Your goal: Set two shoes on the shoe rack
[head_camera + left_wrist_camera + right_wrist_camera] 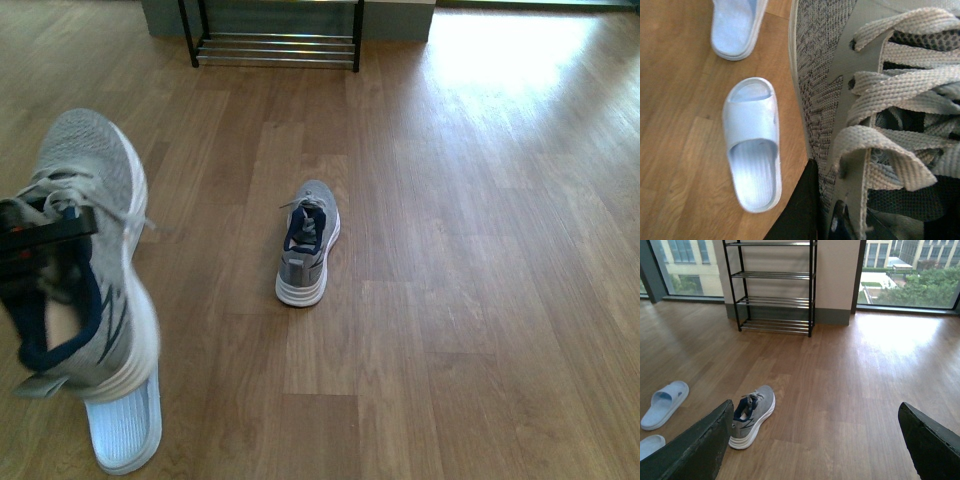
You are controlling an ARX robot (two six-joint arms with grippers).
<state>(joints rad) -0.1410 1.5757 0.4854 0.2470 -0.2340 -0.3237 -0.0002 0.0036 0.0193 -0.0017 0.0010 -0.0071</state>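
The left gripper [48,236] pinches the collar of the lifted grey sneaker [95,170], which looks light but soft-knit, so it likely sags and swings. The right gripper [816,412] gapes empty. The second sneaker [757,407] lies on the floor just past one jaw, best taken at its firmer heel collar, with the shoe rack [775,300] far ahead

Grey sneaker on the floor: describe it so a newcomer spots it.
From the shoe rack at the far wall, come back to mid-floor. The floor sneaker stands there alone, toe toward the rack. Its twin, the lifted sneaker, hangs from the left end effector; the slides are pale blue.
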